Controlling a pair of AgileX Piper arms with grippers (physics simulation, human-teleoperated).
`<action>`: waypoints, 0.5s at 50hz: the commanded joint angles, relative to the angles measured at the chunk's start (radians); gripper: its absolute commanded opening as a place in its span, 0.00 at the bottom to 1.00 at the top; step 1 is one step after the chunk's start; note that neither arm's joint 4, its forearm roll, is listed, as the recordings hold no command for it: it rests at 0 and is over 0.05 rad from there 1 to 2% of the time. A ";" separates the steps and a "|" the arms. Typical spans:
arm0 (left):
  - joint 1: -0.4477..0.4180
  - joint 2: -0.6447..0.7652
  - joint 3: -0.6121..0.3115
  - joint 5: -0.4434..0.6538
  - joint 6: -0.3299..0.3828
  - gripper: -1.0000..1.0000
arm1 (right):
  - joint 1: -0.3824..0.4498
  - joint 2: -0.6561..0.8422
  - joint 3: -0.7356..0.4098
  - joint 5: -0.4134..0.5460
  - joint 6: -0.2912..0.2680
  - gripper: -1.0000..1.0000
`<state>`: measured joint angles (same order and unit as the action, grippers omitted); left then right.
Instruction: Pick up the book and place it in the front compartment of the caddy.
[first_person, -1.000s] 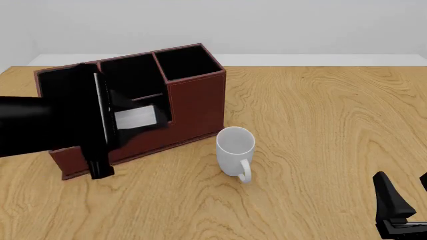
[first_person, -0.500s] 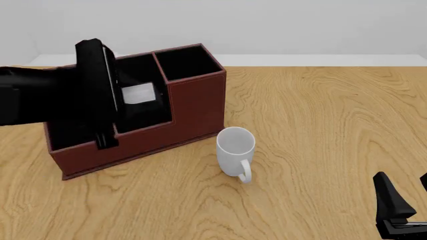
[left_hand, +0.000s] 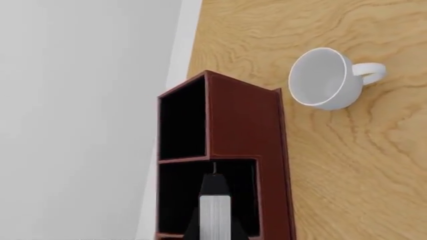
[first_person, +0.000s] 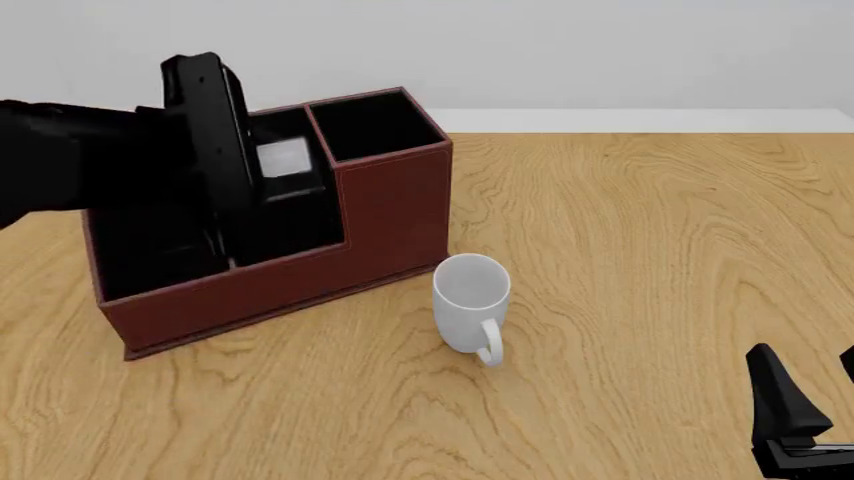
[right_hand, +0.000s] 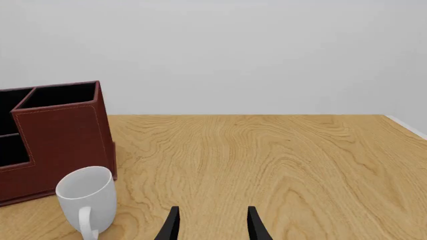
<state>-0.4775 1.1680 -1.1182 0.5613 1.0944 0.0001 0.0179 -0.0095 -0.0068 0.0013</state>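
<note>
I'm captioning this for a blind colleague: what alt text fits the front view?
A black left arm holds a thin black book upright over a reddish-brown caddy on a wooden table. A white mug stands in front of the caddy; the right gripper sits idle, apart.

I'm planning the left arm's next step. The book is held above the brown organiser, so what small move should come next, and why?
Probably ease the book slowly straight down. In the left wrist view its white page edge hangs over the organiser's middle column, not yet inside. Whether it is exactly over the front slot is unclear, so check while lowering.
</note>
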 joint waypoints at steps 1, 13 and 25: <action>0.021 0.039 -0.036 -0.035 0.031 0.00 | 0.000 0.000 0.000 0.000 0.000 1.00; 0.036 0.072 -0.057 -0.046 0.045 0.00 | 0.000 0.000 0.000 0.000 0.000 1.00; 0.041 0.101 -0.063 -0.063 0.061 0.00 | 0.000 0.000 0.000 0.000 0.000 1.00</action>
<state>-0.4427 1.2507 -1.1628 0.5203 1.1276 0.0002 0.0179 -0.0095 -0.0068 0.0014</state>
